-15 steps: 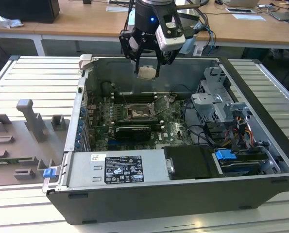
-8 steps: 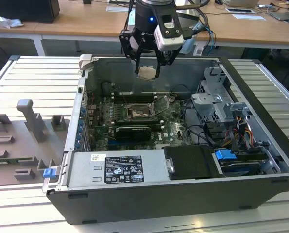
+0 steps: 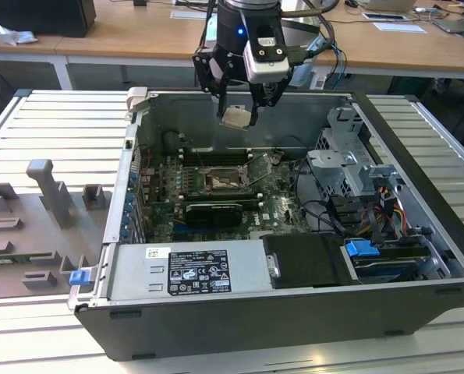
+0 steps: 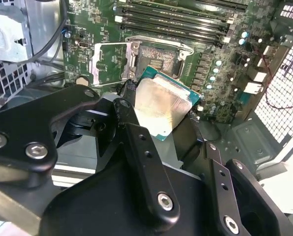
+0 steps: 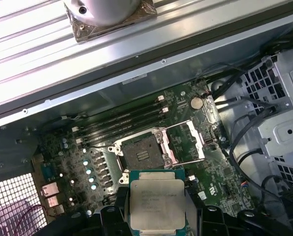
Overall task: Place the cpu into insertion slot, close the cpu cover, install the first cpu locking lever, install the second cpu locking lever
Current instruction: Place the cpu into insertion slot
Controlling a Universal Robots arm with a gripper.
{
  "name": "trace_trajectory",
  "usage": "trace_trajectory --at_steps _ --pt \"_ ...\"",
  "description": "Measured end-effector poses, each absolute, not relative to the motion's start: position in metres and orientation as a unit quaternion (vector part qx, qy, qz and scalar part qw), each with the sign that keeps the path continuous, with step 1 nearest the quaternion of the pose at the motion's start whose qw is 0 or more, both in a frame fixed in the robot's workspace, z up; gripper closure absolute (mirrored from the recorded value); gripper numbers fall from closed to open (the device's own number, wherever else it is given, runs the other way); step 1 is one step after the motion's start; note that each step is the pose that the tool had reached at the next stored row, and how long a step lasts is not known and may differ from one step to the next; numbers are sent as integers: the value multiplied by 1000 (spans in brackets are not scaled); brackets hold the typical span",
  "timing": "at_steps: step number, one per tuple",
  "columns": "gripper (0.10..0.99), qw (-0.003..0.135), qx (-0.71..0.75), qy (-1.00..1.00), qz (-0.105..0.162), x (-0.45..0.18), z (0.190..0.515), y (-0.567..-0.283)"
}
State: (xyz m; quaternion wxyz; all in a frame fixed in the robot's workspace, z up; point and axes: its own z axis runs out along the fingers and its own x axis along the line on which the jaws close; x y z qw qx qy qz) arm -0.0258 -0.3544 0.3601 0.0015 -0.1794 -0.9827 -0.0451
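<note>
- Gripper [image 3: 238, 109] hangs over the open PC case [image 3: 294, 327], above the rear part of the green board [image 3: 282, 204]
- Jaws mostly open, clamped on the cpu [image 3: 236, 117] by two opposite edges; in the second wrist view the cpu [image 4: 161, 105] sits tilted btw the black fingers [image 4: 131, 113]
- cpu is in the air, well apart from the board, pale metal face twd both wrist cams
- Insertion slot [image 5: 141, 156] is bare, dark centre showing, nothing seated in it
- cpu cover [image 5: 188, 140] is swung open, just beside the slot, on the exterior view's right of it
- Memory slots [image 5: 121, 120] run alongside the slot, on the side away from the graphics card [image 3: 214, 210]
- Case rests on a slatted metal table [image 3: 52, 132]; grey fixture [image 3: 44, 210] lies at the exterior view's left, apart from the case
</note>
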Motion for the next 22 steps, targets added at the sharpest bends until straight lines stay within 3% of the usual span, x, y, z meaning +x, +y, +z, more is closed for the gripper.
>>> trace_trajectory --at_steps 22 --pt "545 -1 -237 -971 -45 -26 358 -354"
